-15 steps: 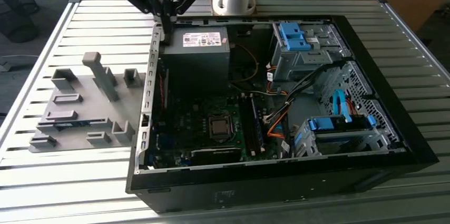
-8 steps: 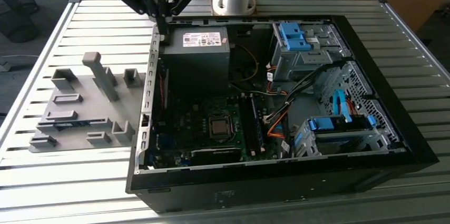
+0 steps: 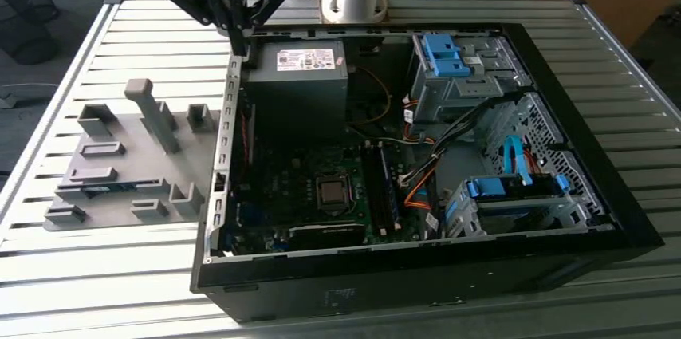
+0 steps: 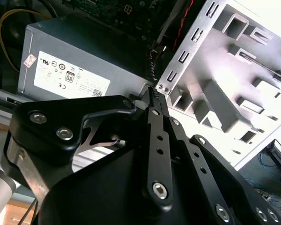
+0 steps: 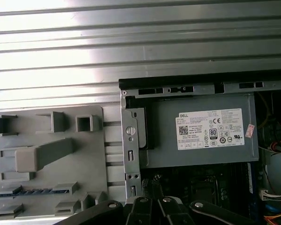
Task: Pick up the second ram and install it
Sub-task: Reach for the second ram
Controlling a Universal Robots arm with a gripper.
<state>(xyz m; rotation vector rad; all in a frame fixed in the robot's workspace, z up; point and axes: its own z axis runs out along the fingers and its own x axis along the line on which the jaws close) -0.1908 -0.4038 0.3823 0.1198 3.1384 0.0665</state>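
The second ram is a thin blue stick lying flat in a slot of the grey holder plate, at the exterior view's left of the open computer case. In the first wrist view the ram shows in the holder. My gripper hangs over the case's back left corner, by the power supply, well apart from the ram. Its black fingers are pressed together with nothing between them, and their tips also show in the first wrist view.
The holder carries several upright grey blocks, the tallest being a block. Inside the case are the motherboard, coloured cables, blue drive cages and the case's metal side wall. The slatted metal table has bare room at the front left.
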